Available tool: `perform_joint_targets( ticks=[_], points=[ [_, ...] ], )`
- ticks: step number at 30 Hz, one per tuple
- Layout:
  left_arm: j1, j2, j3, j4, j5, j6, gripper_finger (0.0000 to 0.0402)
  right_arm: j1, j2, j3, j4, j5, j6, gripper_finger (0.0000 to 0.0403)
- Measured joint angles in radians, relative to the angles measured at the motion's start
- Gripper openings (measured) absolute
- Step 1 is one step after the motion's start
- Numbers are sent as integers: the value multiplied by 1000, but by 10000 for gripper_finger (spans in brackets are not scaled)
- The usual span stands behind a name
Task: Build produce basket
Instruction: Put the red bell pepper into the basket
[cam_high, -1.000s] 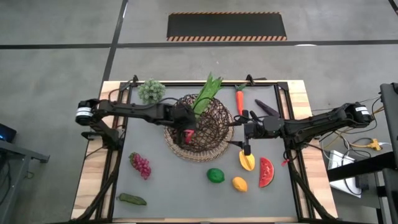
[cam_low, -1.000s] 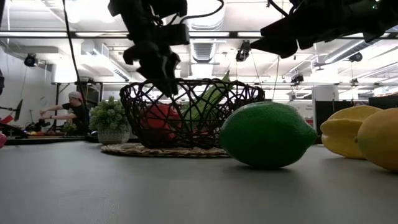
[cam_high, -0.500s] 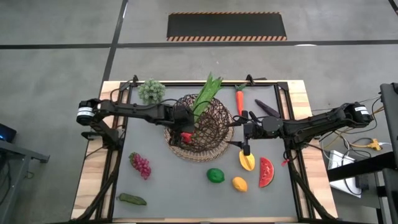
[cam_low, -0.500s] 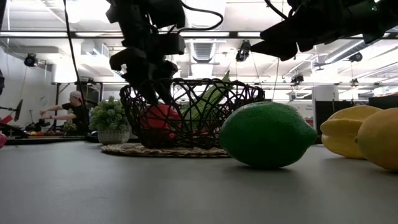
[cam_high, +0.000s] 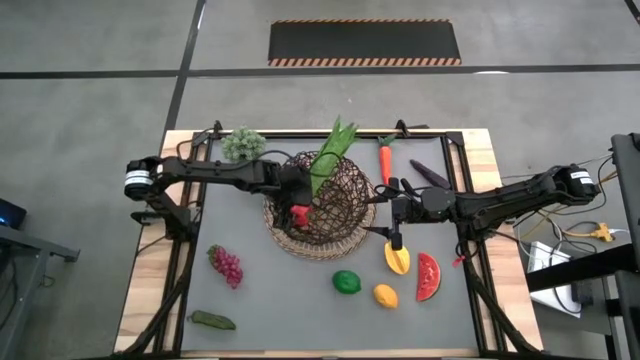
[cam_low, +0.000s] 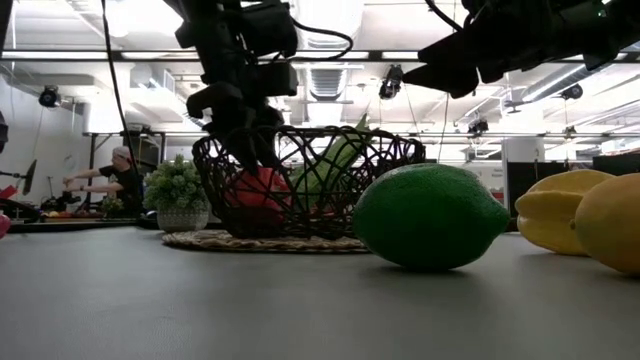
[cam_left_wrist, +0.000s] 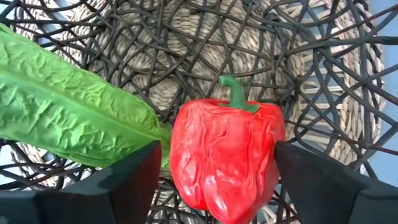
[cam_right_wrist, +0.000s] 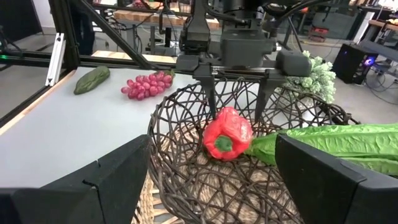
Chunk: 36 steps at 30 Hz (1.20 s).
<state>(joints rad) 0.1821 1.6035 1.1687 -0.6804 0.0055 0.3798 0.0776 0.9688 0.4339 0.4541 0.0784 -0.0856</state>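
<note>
Currently the left hand (cam_right_wrist: 235, 93) is hanging inside the basket (cam_high: 345, 215), fingers spread wide on either side of the red pepper (cam_left_wrist: 225, 155), gripping nothing. That pepper is lying on the basket floor, touching the long green leaves (cam_high: 331, 152), which are jutting over the far rim. The right hand (cam_high: 397, 212) is waiting just beside the basket's right edge, fingers apart and empty, above the mango (cam_high: 397, 258). Carrot (cam_high: 385, 160), watermelon slice (cam_high: 428, 276), lemon (cam_high: 385, 295), lime (cam_high: 346, 282) and grapes (cam_high: 225, 265) are sitting on the grey worktop (cam_high: 270, 300), with open room at the near left.
</note>
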Motion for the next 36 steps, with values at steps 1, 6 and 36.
perform_joint_targets(
  ticks=[1, 6, 36],
  points=[
    [2, 3, -1, 0, 3, -1, 287, 0, 0, 0, 0, 0, 3, 327],
    [3, 26, -3, 2, 26, -5, 254, 0, 0, 0, 0, 0, 9, 327],
    [-26, -215, -100, 447, 11, -106, 78, 0, 7, 0, 45, 104, 62, 327]
  ],
)
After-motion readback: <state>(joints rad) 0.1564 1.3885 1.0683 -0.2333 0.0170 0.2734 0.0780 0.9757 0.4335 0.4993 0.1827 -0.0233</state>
